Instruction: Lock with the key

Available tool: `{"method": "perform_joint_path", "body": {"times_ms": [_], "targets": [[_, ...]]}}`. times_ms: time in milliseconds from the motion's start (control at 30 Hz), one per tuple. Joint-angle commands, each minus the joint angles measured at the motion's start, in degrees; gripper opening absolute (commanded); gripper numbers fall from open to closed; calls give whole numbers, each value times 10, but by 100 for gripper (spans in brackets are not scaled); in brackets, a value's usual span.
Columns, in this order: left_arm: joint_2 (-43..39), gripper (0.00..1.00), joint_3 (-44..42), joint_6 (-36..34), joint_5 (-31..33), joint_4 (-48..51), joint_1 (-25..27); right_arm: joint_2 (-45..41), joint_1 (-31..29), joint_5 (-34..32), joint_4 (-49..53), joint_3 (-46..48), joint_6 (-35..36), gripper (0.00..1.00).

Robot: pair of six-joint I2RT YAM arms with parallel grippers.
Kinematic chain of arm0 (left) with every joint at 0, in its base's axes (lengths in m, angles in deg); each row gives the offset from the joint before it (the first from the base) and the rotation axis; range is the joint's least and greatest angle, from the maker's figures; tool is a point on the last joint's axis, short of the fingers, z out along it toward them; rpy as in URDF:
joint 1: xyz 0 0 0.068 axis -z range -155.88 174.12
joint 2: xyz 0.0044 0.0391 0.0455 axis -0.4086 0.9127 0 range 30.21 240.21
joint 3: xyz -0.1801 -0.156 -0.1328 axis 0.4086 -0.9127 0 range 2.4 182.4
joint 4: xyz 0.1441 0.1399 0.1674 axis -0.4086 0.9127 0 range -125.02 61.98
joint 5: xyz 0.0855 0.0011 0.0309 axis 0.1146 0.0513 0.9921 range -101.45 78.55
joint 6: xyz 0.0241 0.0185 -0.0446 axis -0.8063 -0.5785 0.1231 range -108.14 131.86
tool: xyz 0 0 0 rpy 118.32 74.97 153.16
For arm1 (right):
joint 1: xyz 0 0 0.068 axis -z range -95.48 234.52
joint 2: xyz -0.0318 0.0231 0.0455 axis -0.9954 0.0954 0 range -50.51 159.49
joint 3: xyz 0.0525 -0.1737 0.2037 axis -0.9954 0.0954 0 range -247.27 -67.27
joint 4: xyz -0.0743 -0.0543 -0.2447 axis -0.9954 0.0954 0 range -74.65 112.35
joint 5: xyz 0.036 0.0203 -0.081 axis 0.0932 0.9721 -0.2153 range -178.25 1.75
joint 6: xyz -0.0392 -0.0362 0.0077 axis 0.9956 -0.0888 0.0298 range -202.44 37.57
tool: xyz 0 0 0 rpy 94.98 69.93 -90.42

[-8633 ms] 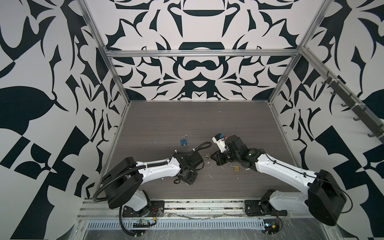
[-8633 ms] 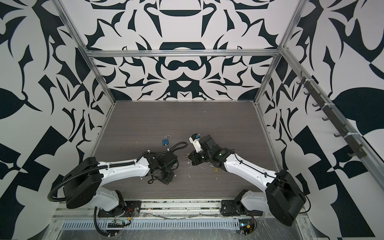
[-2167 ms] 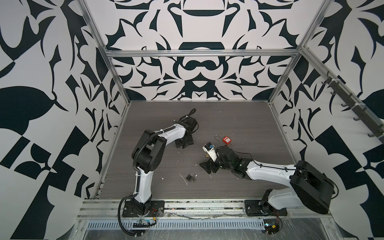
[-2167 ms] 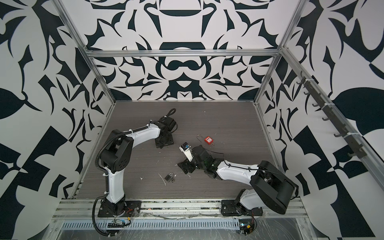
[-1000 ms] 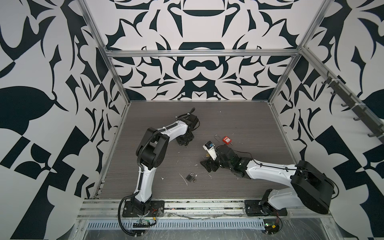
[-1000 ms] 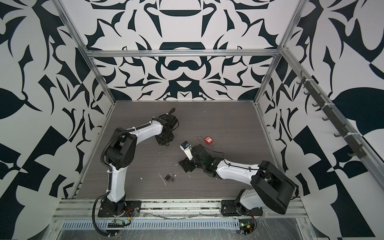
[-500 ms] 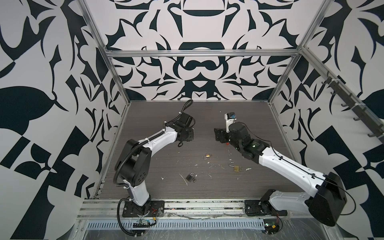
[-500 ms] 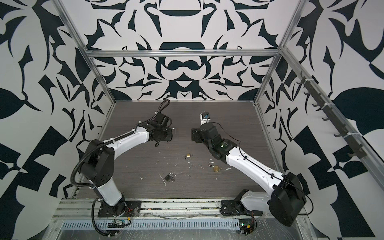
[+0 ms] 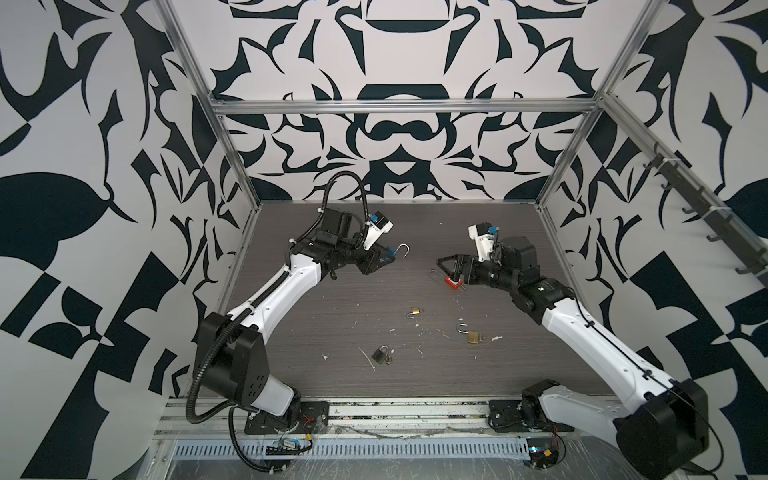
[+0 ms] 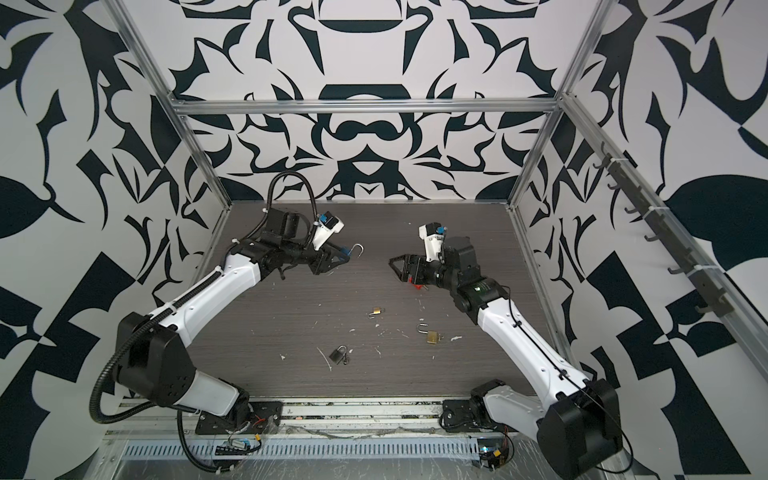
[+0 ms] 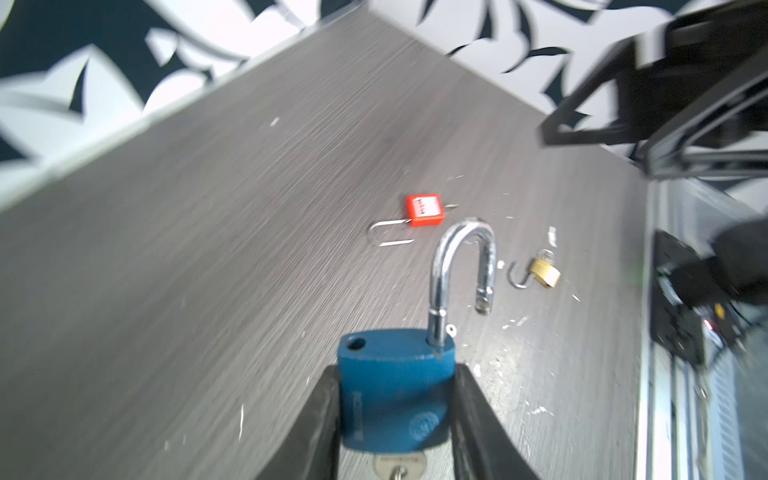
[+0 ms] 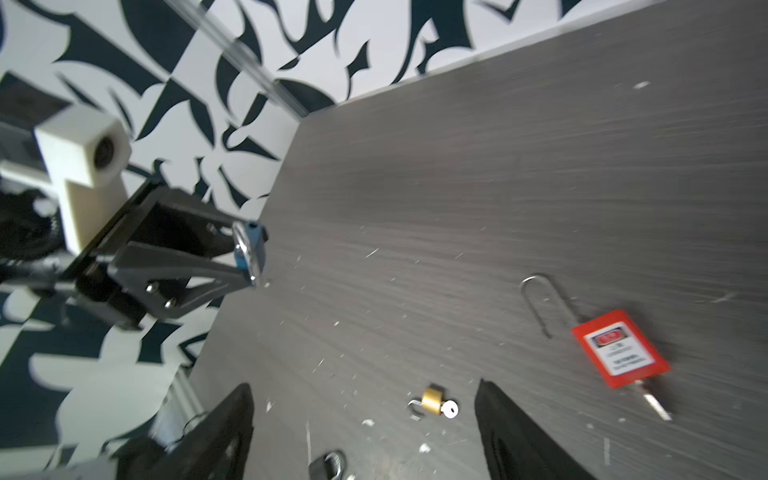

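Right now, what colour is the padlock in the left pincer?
Blue padlock, clearest in the left wrist view.

Both arms reaching inward, left gripper (image 9: pixel 384 260) clamped, right gripper (image 9: pixel 448 270) jaws wide, apparently empty.

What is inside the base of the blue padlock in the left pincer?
A silver key head protrudes from the blue padlock in the left pincer; its blade is hidden inside.
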Motion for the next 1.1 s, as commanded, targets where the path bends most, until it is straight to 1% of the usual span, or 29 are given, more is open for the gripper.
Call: {"method": "perform_joint_path", "body": {"times_ms": [0,100,200,267,500,633,800,967,1067], "targets": [[4,0,-10,-80,-102,4,0,-10,-20,95,-39,19,22,85],[11,0,-14,-80,-139,-2,1,3,-51,95,-23,-3,61,86],[19,0,-21,-81,-150,-15,1,22,-71,86,1,-30,100,86],[23,0,-22,-88,-150,-17,1,32,-76,84,-3,-35,107,85],[28,0,-26,-114,-154,-17,1,75,-81,92,-33,-51,103,84],[33,0,-23,-115,-165,-17,1,94,-81,70,-28,-60,110,82],[31,0,-30,-121,-173,-18,1,116,-80,41,-39,-77,101,77],[29,0,-35,-125,-178,-17,1,131,-74,37,-46,-92,91,73],[25,0,-37,-127,-182,-17,2,141,-67,21,-43,-100,85,69]]}}
